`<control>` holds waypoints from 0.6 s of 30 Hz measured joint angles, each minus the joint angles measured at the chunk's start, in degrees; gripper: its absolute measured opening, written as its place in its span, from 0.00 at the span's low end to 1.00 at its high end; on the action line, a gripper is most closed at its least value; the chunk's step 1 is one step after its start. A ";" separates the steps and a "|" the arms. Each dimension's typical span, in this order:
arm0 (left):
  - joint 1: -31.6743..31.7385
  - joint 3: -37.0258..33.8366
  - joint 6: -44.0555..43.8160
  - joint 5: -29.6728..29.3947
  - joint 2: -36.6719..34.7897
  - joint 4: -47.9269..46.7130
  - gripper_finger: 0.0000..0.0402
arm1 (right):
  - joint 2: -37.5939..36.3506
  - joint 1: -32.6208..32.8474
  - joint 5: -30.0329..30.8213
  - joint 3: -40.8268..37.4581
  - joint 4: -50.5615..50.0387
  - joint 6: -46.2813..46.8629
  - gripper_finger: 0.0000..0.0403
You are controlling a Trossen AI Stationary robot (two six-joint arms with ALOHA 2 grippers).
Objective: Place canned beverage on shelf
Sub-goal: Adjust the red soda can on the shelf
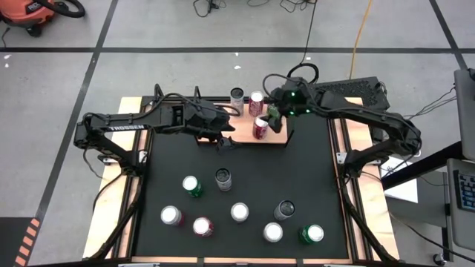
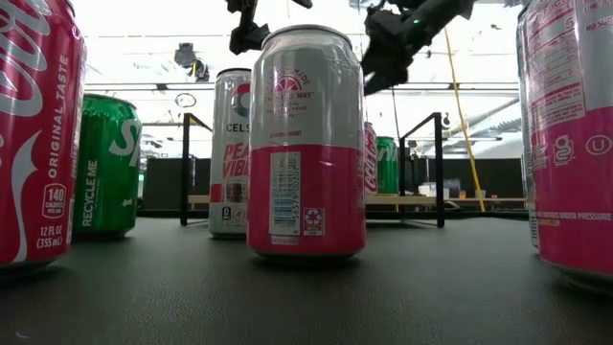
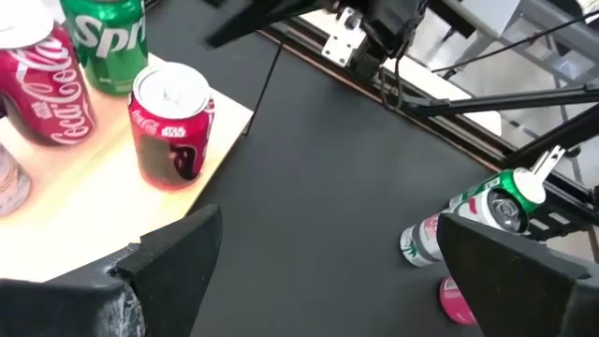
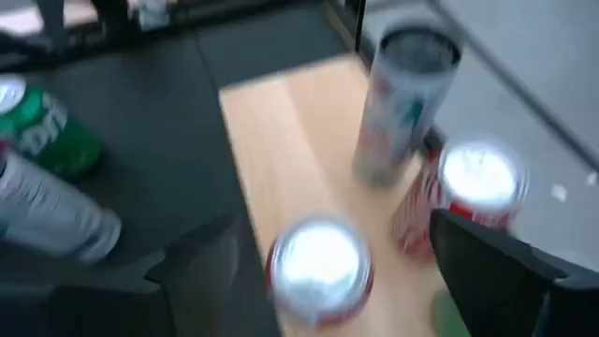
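Your right claw [image 1: 276,113] hovers spread and empty over the shelf [image 1: 278,137] at upper centre of the high view, beside the cans already standing there: red [image 1: 260,127], pink [image 1: 256,102], silver [image 1: 237,98] and green [image 1: 273,114]. That reads as a placement just finished. Your left claw [image 1: 225,143] is spread wide too, just below the shelf's left end. Next, send one arm down to the loose cans on the black worktop [image 1: 312,170], perhaps the dark-topped can [image 1: 223,178], nearest.

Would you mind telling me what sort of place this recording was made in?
Probably a robotics lab or workshop: a black-matted table with two robot arms, taped lines and loose cables on the concrete floor, and an orange shop vacuum.
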 joint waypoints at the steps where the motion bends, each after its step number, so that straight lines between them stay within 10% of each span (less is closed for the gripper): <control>1: 0.00 0.00 0.05 -0.06 0.00 -0.33 0.99 | -0.32 0.26 -0.06 0.02 -1.85 0.53 0.77; 18: 0.00 0.00 0.14 -0.49 0.00 -0.44 0.99 | 2.95 6.77 9.10 0.04 -8.73 -1.19 0.19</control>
